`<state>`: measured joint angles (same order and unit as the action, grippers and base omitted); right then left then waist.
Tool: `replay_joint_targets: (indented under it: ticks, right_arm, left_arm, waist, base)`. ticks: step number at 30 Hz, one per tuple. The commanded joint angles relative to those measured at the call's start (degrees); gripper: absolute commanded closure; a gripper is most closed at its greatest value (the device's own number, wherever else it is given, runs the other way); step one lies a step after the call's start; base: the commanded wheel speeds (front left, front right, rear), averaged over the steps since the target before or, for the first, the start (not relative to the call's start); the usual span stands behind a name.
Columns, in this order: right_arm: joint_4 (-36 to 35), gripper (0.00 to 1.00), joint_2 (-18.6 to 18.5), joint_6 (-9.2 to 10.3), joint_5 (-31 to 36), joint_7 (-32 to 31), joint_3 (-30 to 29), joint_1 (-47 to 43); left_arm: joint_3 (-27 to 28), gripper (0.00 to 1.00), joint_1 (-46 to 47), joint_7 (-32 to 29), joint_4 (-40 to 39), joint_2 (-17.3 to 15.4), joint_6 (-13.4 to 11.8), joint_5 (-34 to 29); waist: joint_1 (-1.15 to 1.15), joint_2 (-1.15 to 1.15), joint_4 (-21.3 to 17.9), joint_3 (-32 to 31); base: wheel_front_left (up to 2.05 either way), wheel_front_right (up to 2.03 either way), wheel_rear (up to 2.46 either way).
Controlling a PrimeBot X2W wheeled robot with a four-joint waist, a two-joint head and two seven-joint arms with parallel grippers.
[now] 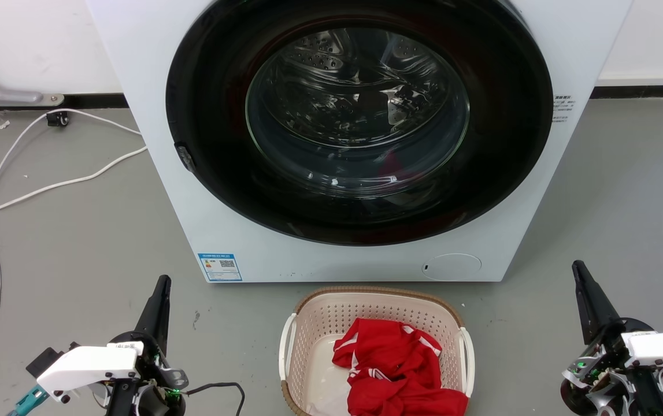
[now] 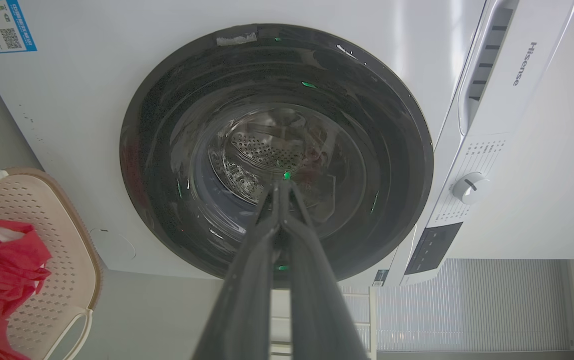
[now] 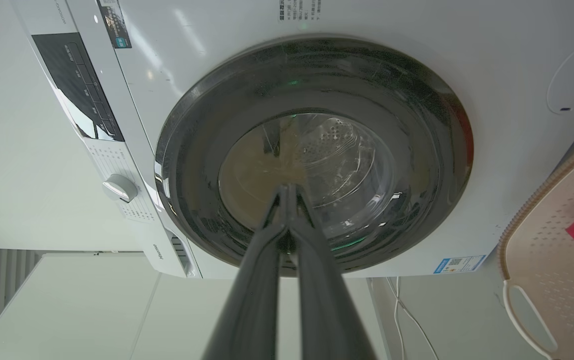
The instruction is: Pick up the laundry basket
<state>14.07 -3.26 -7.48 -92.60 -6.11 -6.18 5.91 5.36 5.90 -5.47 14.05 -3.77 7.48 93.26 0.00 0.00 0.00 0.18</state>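
On the floor before the washing machine [image 1: 192, 231], the laundry basket [image 1: 331, 315] sat between your left gripper [image 1: 163, 283] and right gripper [image 1: 578, 268], both clear of it, fingers pressed together, empty; I judged the reach not yet begun, and you would next need to open them at its white handles [image 1: 286, 346]

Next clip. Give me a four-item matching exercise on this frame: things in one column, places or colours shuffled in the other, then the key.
Things:
1. laundry basket
2. red cloth
3. washing machine
4. cable

Places or looks:
A. lying in the basket
B. trailing over the floor at the left
C. standing on the floor in front of the machine
D. white, with a round dark door

Pairs: 1-C, 2-A, 3-D, 4-B
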Motion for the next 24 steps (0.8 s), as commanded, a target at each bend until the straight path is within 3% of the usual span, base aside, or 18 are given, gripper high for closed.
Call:
replay_joint_targets:
  ticks: [1,24]
  right_arm:
    - [0.1,1.0,0.2,-0.02,0.4,-0.2,-0.1,0.7]
    - [0.1,1.0,0.3,-0.02,0.3,-0.3,-0.2,0.7]
  left_arm:
    - [0.1,1.0,0.6,-0.3,0.1,0.0,0.0,-0.4]
    - [0.5,1.0,0.6,-0.4,0.1,0.3,0.0,-0.6]
  waist:
    - [0.0,0.0,0.0,0.0]
    - [0.0,0.0,0.0,0.0]
  base:
    - [0.0,0.0,0.0]
    - [0.0,0.0,0.0]
